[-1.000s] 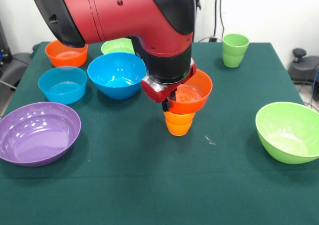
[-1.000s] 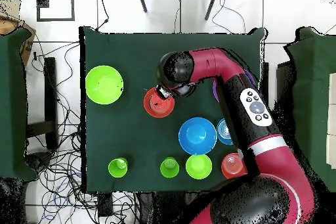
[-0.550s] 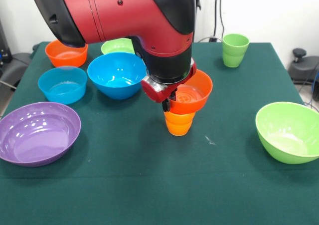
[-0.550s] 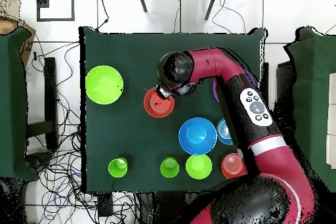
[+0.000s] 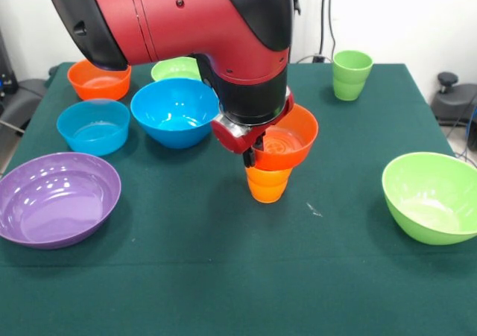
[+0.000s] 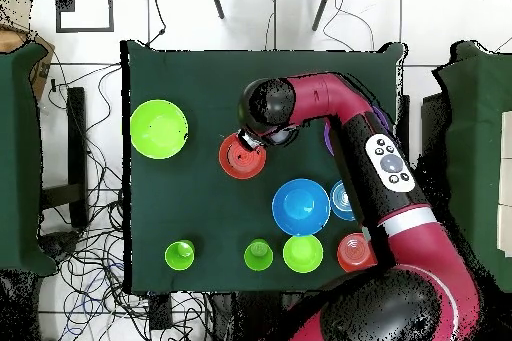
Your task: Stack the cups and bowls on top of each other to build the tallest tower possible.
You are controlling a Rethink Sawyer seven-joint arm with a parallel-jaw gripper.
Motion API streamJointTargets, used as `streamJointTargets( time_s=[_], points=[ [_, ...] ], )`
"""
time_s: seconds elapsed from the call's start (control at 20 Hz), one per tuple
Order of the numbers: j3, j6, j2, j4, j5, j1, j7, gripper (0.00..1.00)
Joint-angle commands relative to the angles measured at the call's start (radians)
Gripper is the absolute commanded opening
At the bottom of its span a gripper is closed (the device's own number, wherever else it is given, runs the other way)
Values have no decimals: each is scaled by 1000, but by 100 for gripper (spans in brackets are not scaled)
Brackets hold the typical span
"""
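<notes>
The pincer (image 5: 252,151) sits right at the near-left rim of the orange bowl (image 5: 287,138), and that bowl rests on an upright orange cup (image 5: 267,183) near the middle of the table (image 5: 223,276). One dark finger shows against the bowl's outer wall, and the rim is still pinched.

From above, the bowl (image 6: 242,156) lies just off the arm's tip, on the side toward the big lime bowl (image 6: 159,129). What the next move turns on, I'd say, is that the bowl sits off-centre over the cup, with the pincer at the bowl's left rim. Any pull away should go straight upward; a sideways drag at the rim would likely tip the bowl off its narrow cup.

The other pieces stand well apart: a blue bowl (image 5: 174,111), light blue bowl (image 5: 93,126), purple bowl (image 5: 56,198), a second orange bowl (image 5: 98,79) and a green cup (image 5: 351,74) at the far corner.
</notes>
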Motion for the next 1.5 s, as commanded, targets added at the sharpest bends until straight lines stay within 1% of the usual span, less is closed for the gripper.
streamJointTargets(
  time_s=[0.05, 0.3, 0.6, 0.7, 1.05, 1.25, 1.5],
  points=[
    [-6, -16, 26, -90, -117, 17, -397, 0],
    [-12, 1, 34, -113, -113, 24, -423, 0],
    [-13, 42, 69, -202, -109, 31, -507, 0],
    [-17, 40, 68, -203, -106, 30, -512, 0],
    [-49, 38, 47, -156, -84, 40, -436, 0],
    [-67, 54, 33, -139, -81, 56, -384, 0],
    [-81, 43, 24, -99, -71, 61, -326, 0]
  ],
)
